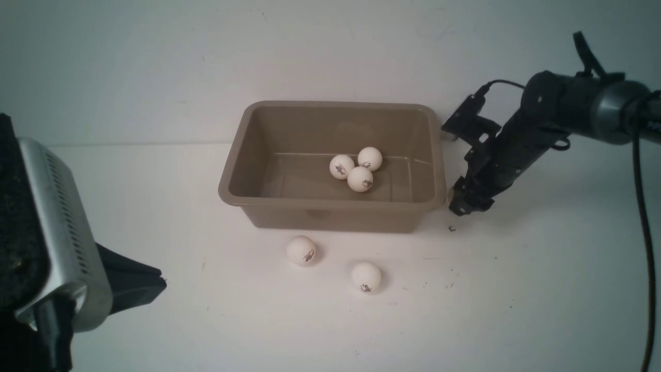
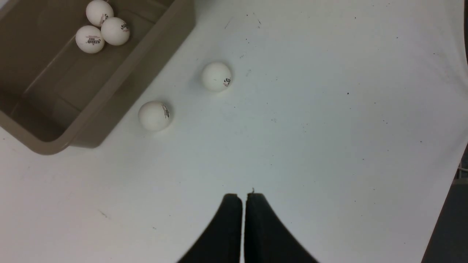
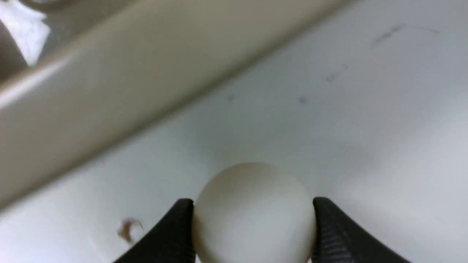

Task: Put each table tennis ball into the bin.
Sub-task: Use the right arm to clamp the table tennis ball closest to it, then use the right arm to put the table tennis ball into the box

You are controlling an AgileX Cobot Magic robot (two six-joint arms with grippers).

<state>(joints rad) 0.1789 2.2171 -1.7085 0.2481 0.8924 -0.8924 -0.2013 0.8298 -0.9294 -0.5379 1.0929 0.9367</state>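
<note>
Gripping one table tennis ball (image 3: 252, 223), the right end effector (image 3: 253, 201) presses its two black fingers against opposite sides of that ball. It sits low beside the bin (image 1: 330, 201), just outside the bin's right short wall near its front corner. Whether the ball touches the white bench (image 1: 516, 299) cannot be told. The right wrist view shows the bin's flared rim close by, blurred.

Inside the bin lie three balls (image 1: 360, 179), bunched together and touching, right of the bin's middle and toward its far wall; each carries a small dark printed mark. Two more sit on the bench in front of the bin's long near wall. The nearer ball (image 1: 301, 250) is just off that wall, a little left of the bin's middle. The farther ball (image 1: 365, 276) is a little further out and to the right, apart from the first.

The left end effector (image 2: 243, 197) is clenched on nothing, with only a thin slit between its fingers. It hangs over the bench well apart from the bin, off its front-left corner.
</note>
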